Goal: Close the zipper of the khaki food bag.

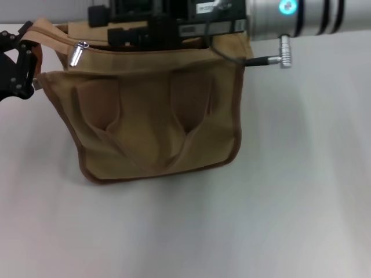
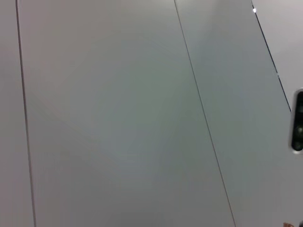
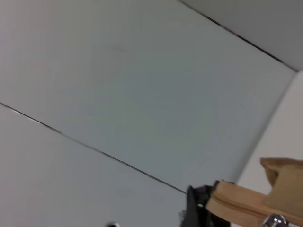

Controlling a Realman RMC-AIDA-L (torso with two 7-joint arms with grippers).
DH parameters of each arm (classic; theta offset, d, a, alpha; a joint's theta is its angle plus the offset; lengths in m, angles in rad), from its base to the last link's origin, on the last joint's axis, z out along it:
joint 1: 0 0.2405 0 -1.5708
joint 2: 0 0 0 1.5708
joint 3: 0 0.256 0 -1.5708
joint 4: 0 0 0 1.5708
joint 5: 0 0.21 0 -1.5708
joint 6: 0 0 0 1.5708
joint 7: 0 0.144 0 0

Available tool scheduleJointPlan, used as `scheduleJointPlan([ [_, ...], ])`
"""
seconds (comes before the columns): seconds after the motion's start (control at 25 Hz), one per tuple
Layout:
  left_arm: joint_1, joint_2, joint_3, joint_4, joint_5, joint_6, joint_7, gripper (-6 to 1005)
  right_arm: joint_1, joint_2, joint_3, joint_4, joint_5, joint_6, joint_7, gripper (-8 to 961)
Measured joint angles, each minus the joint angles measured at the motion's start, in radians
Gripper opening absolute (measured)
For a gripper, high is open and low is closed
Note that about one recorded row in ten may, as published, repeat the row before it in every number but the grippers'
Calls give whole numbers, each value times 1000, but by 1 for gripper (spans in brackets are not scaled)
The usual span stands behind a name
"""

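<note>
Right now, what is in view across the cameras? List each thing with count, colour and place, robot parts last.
khaki food bag: one, khaki with darker brown piping, standing on the table left of centre in the head view.
handle: one, brown fabric loop, on the bag's front face.
zipper: one, tan tape, running along the bag's top edge; its silver pull tab hangs near the bag's left end.
table: one, pale grey-white, under the bag.
wall panels: pale grey with thin dark seams, filling both wrist views.
left gripper: one, black, at the bag's left end.
right arm: one, silver and black, above the bag's top, gripper in view.
</note>
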Motion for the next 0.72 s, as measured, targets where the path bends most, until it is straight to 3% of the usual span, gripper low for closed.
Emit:
scheduleJointPlan([
  [0.24,-1,0,0,0,0,1,0,18,43,4,-74,34,1,83,42,702],
  [0.72,-8,0,4,-13,0,14,0,18,107,6,-111,116,2,165,37,702],
])
